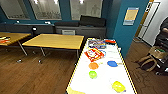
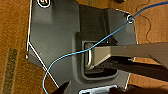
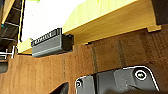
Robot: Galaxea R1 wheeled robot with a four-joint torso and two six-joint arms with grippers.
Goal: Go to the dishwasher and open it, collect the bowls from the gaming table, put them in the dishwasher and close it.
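The long worktop (image 1: 107,75) has a glossy white top with a yellow edge band, pretty shiny. The orange bowl (image 1: 93,65), lime bowl (image 1: 92,74), blue bowl (image 1: 112,63) and yellow bowl (image 1: 118,86) on it look like smooth plastic. The other tables (image 1: 55,40) have a matt wood top on metal legs. The floor (image 1: 32,75) is dark wood planks with visible grain.

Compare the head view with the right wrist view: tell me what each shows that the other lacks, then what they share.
Head view alone: the orange bowl, green bowl, blue bowl and yellow bowl on the white table, plus wooden tables behind. Right wrist view alone: a dark grey block under the table's yellow edge. Both share the white top, its yellow edge and the brown wooden floor.
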